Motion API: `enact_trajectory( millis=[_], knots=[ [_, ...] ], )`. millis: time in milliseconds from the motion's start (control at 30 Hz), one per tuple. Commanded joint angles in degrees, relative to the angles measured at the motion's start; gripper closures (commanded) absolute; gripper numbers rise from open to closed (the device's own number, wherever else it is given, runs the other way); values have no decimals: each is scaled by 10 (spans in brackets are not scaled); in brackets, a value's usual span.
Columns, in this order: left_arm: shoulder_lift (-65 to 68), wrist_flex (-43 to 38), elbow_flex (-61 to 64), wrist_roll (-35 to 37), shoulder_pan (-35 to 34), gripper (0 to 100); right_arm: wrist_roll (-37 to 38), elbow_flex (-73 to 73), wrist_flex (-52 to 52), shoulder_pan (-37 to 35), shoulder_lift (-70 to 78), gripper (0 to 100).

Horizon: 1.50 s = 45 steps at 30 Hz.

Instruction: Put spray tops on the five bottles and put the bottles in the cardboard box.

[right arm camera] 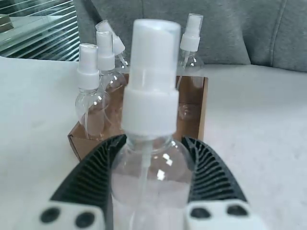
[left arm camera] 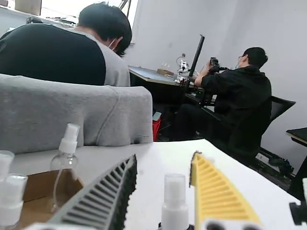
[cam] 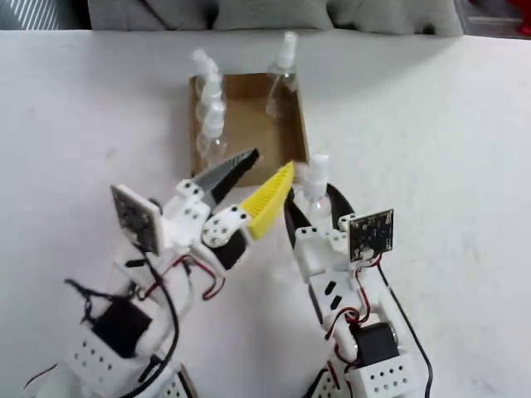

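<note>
1. High view: the left claw (cam: pixel 273 160) is released. Its grey and yellow fingers (cam: pixel 270 199) spread wide over the near edge of the cardboard box (cam: pixel 249 124), where four capped bottles (cam: pixel 213 124) stand.
2. Left wrist view: a spray top (left arm camera: pixel 174 199) shows between those spread fingers.
3. Right wrist view: the right claw (right arm camera: pixel 153 141) grasps the fifth bottle (right arm camera: pixel 148 184) — upright, capped, just before the box on the white bench (right arm camera: pixel 259 134).

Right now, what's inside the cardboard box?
Four bottles with spray tops sit in the cardboard box: three along one wall, one opposite. From the high view, the left tool covers its near edge.
</note>
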Motion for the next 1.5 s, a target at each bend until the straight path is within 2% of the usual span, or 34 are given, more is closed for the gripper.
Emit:
enact_trajectory(
  millis=[0,167,333,467,667,967,1100,1300,1467],
  knots=[
    [-106,131,-5,6,-30,812,7,5,-43,25,-5,983],
    [-192,231,25,6,-42,812,7,5,-167,52,-5,983],
    [-277,271,94,6,-95,812,11,4,-267,53,-1,983],
    [-286,279,136,6,-151,812,86,-22,-284,48,0,983],
    [-285,275,200,3,-209,812,97,-98,-284,48,19,983],
    [-284,280,292,-7,-234,812,74,-282,-313,48,310,981],
    [-284,331,291,-66,-259,812,25,-321,-381,49,422,981],
    [-284,425,291,-138,-259,812,26,-327,-474,48,558,981],
    [-284,471,291,-186,-259,812,27,-345,-553,48,676,981]
  ],
)
